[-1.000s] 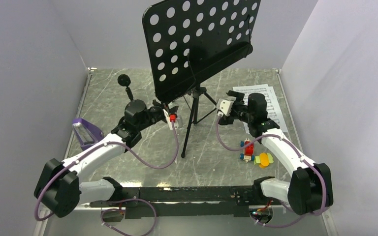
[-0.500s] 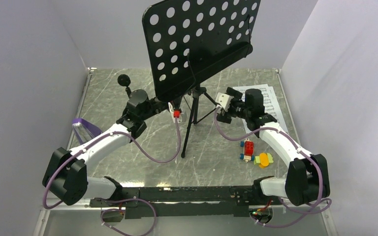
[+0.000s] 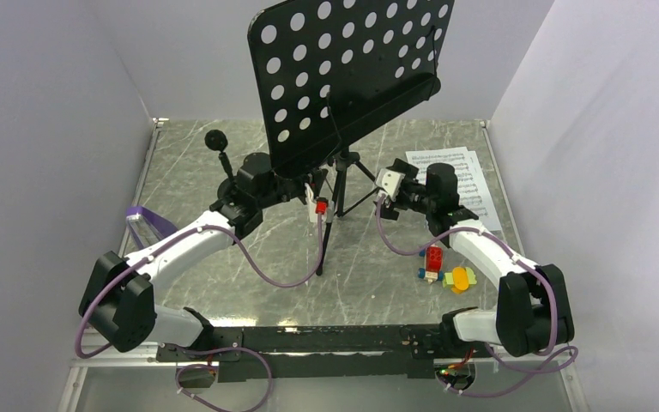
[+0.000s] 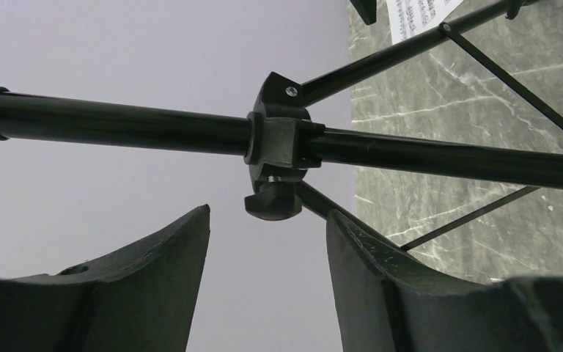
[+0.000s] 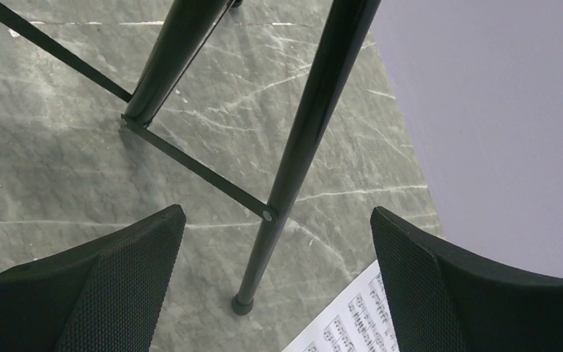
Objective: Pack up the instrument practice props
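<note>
Grey marbled table (image 3: pixel 369 287) between pale walls carries the music stand (image 3: pixel 352 69), upright at upper centre of the overhead view with its desk unfolded. The left pincer (image 4: pixel 267 242) gapes wide and empty, with the collar knob (image 4: pixel 273 202) just ahead of it. The right pincer (image 5: pixel 275 220), fully spread and empty, faces a tripod leg (image 5: pixel 300 147). Collapsing the stand looks like the step in hand; next would be closing squarely on knob or pole. Sheet-music pages (image 3: pixel 472 176) at centre right show only staves, with no legible words.

High rear overview — wrist cameras close in from either side, both on the music stand (image 3: pixel 395 93).
</note>
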Available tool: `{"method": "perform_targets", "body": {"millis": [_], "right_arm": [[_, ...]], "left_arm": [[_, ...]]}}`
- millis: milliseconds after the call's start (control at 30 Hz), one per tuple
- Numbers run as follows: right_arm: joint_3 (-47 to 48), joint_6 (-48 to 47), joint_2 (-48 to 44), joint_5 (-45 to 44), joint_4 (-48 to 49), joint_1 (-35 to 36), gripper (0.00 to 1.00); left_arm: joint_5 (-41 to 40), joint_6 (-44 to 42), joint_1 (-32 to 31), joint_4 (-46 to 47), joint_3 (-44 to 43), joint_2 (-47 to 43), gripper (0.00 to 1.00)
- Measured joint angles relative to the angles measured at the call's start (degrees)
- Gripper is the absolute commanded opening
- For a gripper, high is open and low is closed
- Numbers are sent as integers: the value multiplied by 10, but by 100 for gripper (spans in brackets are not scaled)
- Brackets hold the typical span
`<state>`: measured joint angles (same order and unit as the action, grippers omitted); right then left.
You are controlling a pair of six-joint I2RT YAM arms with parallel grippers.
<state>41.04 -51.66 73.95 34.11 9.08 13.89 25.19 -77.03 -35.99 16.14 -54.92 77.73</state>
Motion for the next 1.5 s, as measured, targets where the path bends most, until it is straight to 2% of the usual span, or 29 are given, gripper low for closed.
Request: {"method": "perform_targets", "body": {"millis": [633,867,1067,1333,1500], "right_arm": [[-6,-9,30,15,15,0,99],[-6,-11,30,15,15,0,98],[-6,-13,34,19,15,0,98],[-2,-26,80,40,14,0,100],[15,-28,115,46,16,0,99]], "left_arm": [[-7,-3,-7,-2,-1,10,53],[-7,-3,-7,4,-6,18,43],[-8,3,-7,-2,-18,25,30],[-9,76,-7,-21,-38,31,18],[2,158,-1,-19,-43,31,12]]}}
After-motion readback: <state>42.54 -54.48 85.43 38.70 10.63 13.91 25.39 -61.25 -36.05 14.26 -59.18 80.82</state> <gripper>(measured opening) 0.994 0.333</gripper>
